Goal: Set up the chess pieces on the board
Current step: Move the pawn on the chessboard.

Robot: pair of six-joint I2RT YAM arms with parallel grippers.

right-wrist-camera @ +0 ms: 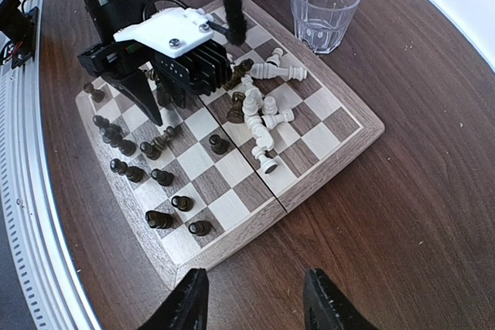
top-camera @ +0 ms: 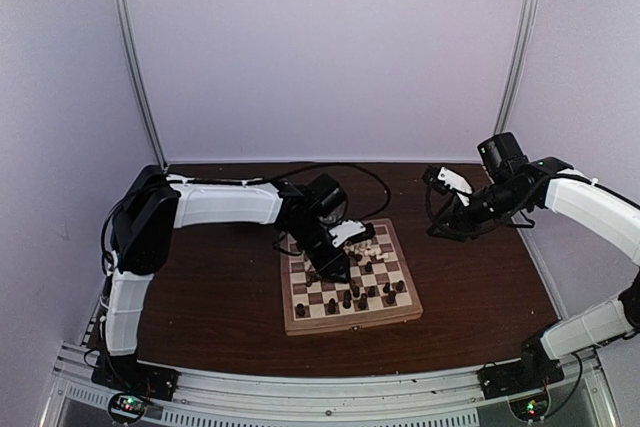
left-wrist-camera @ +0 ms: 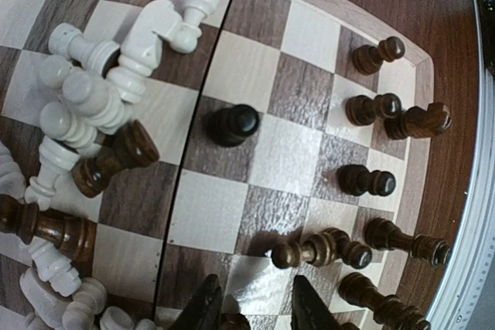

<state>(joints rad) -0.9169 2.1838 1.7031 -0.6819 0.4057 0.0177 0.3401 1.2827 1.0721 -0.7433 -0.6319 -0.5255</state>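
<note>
The board [top-camera: 350, 324] lies mid-table [top-camera: 220, 287], its chess pieces [right-wrist-camera: 259, 110] heaped white, dark ones standing. The left gripper [left-wrist-camera: 251, 307] hangs low over it, jaws part-open; I cannot tell if they hold anything. The right gripper [right-wrist-camera: 255, 303] hovers aside, jaws apart and empty.

White-shelled arms [top-camera: 225, 204], black joints and cables; black left hand [right-wrist-camera: 170, 110] bears a white plate with screws.
</note>
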